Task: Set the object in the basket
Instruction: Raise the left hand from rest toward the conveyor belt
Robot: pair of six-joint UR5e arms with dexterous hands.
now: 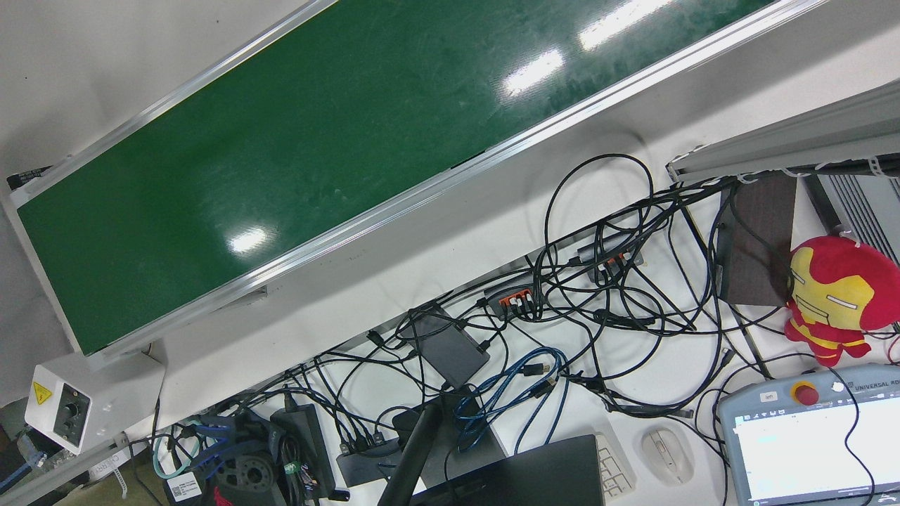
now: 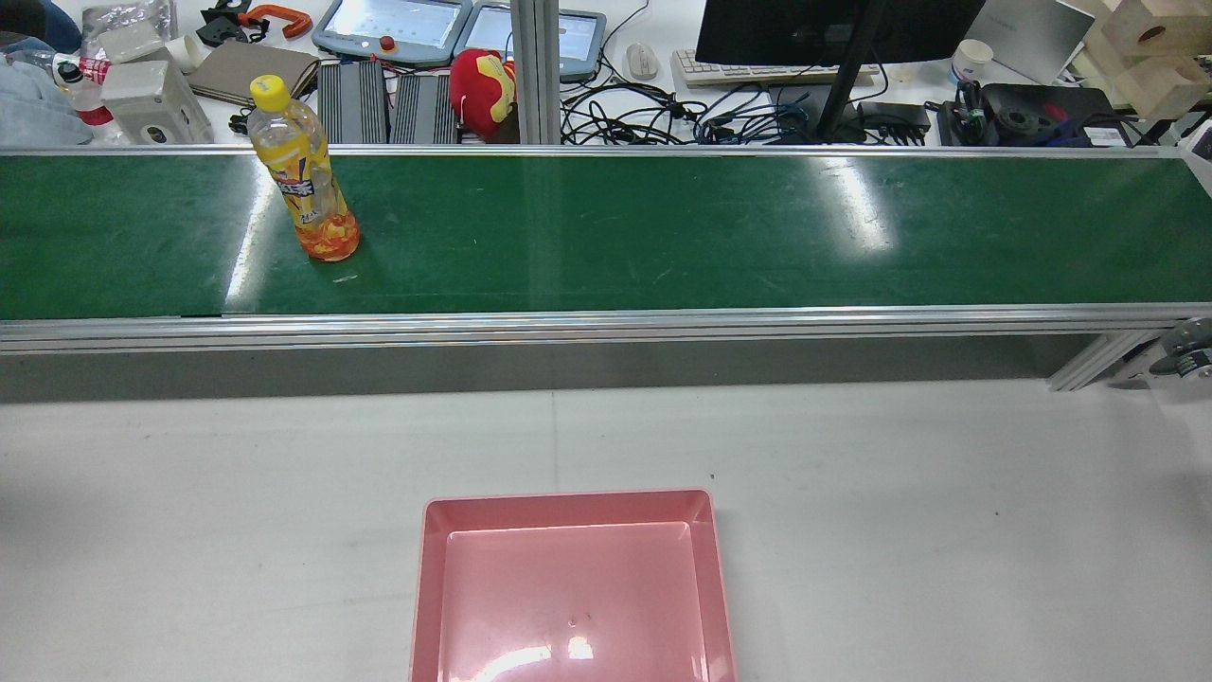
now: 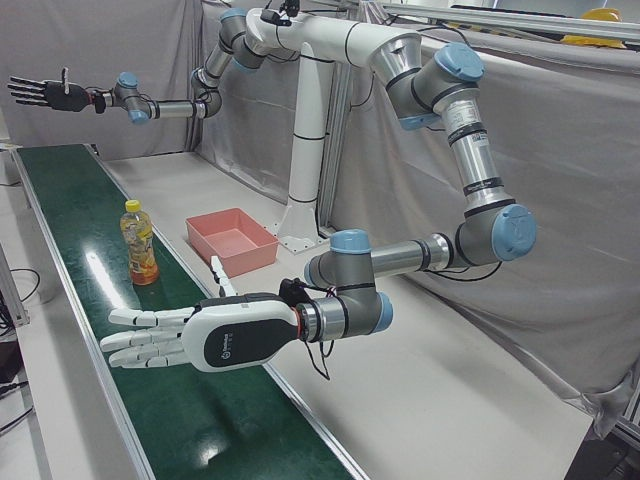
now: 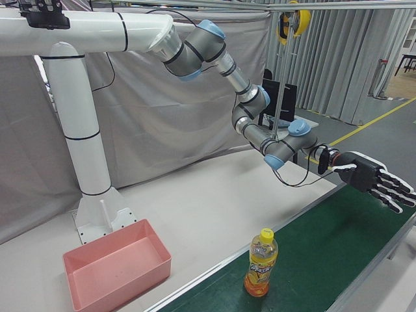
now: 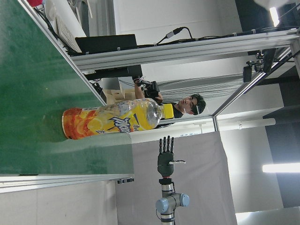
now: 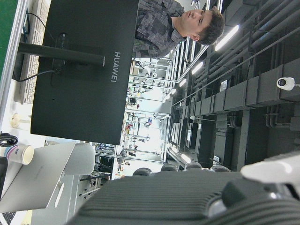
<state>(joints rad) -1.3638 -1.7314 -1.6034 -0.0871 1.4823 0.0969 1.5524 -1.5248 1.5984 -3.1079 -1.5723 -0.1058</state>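
Note:
A yellow-capped bottle of orange drink [image 2: 305, 170] stands upright on the green conveyor belt [image 2: 663, 227], at its left part in the rear view. It also shows in the left-front view [image 3: 139, 243], the right-front view [image 4: 260, 263] and the left hand view [image 5: 112, 122]. The pink basket [image 2: 568, 499] lies empty on the white table before the belt. My left hand [image 3: 200, 340] hovers open and flat over the belt, well apart from the bottle, and shows in the right-front view too [image 4: 374, 179]. My right hand [image 3: 45, 93] is open above the belt's far end.
Behind the belt a desk holds a monitor [image 2: 833, 28], tangled cables [image 1: 598, 295], teach pendants and a red plush toy [image 1: 837, 295]. The white arm pedestal [image 3: 305, 160] stands behind the basket. A person [image 6: 187, 21] is beyond the monitor.

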